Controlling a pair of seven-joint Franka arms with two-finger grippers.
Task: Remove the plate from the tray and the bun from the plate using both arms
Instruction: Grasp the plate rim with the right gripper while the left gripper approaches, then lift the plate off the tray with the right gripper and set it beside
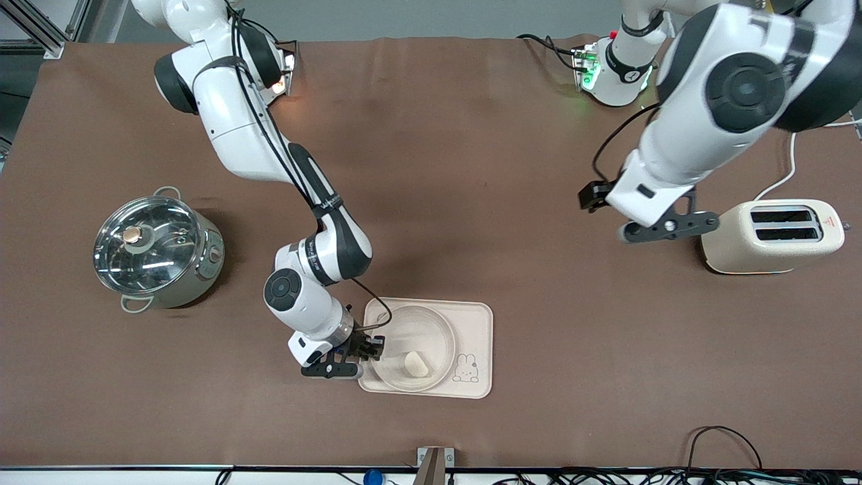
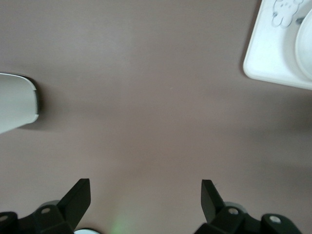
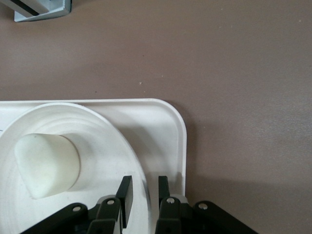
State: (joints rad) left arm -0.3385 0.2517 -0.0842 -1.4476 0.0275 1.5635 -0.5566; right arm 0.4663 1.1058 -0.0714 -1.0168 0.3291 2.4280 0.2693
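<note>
A: Brown cloth is covering the whole table (image 1: 471,168). Nearest the front camera, the tray (image 1: 475,316) is lying with the plate (image 1: 434,323) on it and the bun (image 1: 415,364) in the plate.

B: And the right gripper (image 1: 369,349)?

A: It is sitting low at the tray's edge toward the right arm's end. In the right wrist view its fingers (image 3: 125,200) are straddling the plate's rim, one inside, one outside, with a narrow gap between them; I am reading that as closing on the rim, not yet clamped. The bun is lying in the dish just past the inner finger, not touching it.

B: What am I worrying about?

A: A thin rim slipping out of a shallow pinch, or the plate tilting on the lift so the bun is rolling off. The outer finger could also be dragging the tray along.

B: Farther off?

A: The left gripper (image 1: 663,225) is moving over bare cloth beside the toaster (image 1: 774,236), fingers spread wide, holding nothing. A lidded pot (image 1: 158,249) is standing toward the right arm's end.
</note>
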